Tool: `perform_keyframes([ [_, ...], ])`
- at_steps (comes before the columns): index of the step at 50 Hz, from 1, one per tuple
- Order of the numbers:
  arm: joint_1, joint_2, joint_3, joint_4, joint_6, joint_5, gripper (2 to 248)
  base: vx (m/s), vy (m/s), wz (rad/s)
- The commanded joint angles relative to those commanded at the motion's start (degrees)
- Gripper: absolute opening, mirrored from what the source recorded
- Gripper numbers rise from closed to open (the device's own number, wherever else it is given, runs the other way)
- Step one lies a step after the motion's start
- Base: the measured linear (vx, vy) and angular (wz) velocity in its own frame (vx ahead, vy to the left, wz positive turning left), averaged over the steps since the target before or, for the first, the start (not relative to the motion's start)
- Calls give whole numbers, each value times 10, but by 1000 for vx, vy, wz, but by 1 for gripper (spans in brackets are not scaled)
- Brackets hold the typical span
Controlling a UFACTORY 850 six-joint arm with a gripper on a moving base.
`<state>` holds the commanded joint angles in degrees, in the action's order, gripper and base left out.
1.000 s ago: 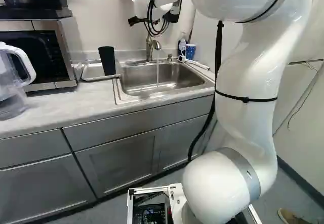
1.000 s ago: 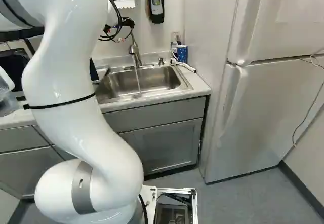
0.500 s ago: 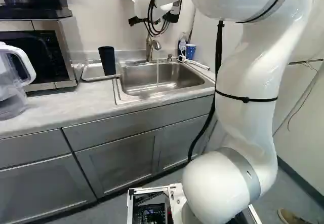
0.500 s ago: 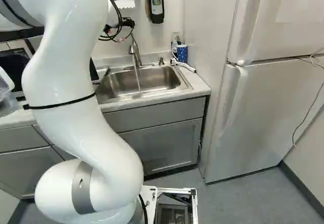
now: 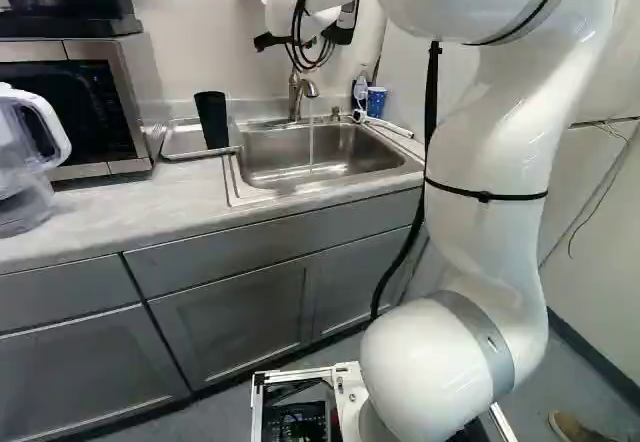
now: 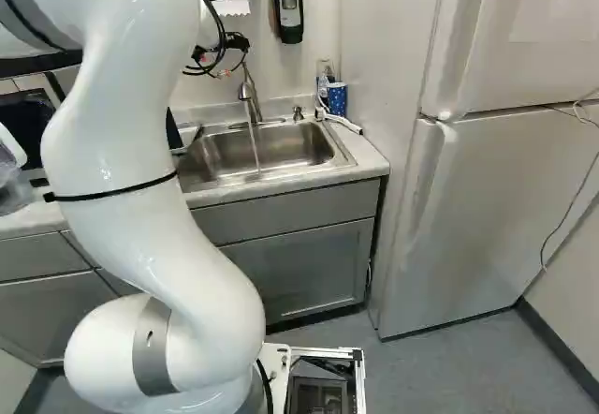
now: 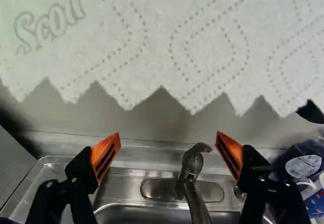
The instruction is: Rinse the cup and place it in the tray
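Holding nothing with the gripper (image 7: 168, 137), spread wide near the faucet (image 7: 193, 162). Can see the dark cup (image 5: 211, 120) standing in the tray (image 5: 182, 141), left of the sink (image 5: 350, 152), so probably placed already; can't confirm any rinse. Perhaps near the end of the task: with water (image 5: 311, 147) running into the sink, likely left with just shutting that off.

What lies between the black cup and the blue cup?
Left base view, starting at the black cup: the sink, the faucet with running water, a small pump, then a bottle beside the blue cup.
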<state>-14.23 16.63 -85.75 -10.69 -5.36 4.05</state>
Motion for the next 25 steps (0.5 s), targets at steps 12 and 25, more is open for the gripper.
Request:
perform_keyframes([
  [12,1,6,-7,0,0,-1,247,0,0,0],
  [25,1,6,-7,0,0,-10,247,0,0,0],
])
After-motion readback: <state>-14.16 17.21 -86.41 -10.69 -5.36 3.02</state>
